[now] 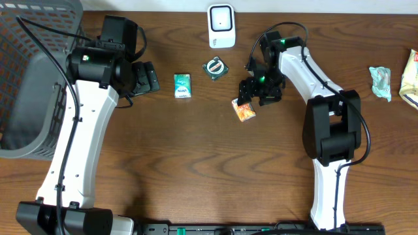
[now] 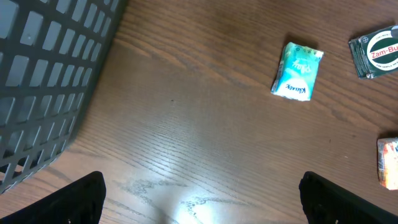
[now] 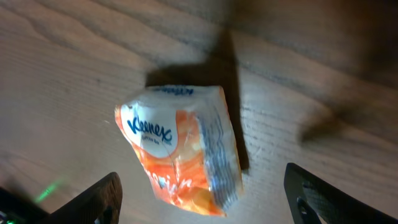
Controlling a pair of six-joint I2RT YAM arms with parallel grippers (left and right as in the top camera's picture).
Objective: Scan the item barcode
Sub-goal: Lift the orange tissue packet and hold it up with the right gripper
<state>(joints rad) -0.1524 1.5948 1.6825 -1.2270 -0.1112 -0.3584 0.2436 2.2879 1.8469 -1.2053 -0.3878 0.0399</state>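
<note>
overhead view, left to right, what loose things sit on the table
grey plastic mesh basket, teal tissue packet, dark green square packet with round label, orange and white Kleenex tissue pack, pale green crumpled wrapper, cream-yellow packet at the right edge

A mock shop checkout: a white scanner (image 1: 221, 26), a grey basket (image 1: 19, 39) and small wrapped packets (image 1: 183, 85) on a wooden desk (image 1: 196, 170).

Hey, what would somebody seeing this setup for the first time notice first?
The orange Kleenex pack lies right under the open right gripper, near the middle of the scene. A big gray basket fills the left end, and a white scanner stands at the far edge, centre.
</note>
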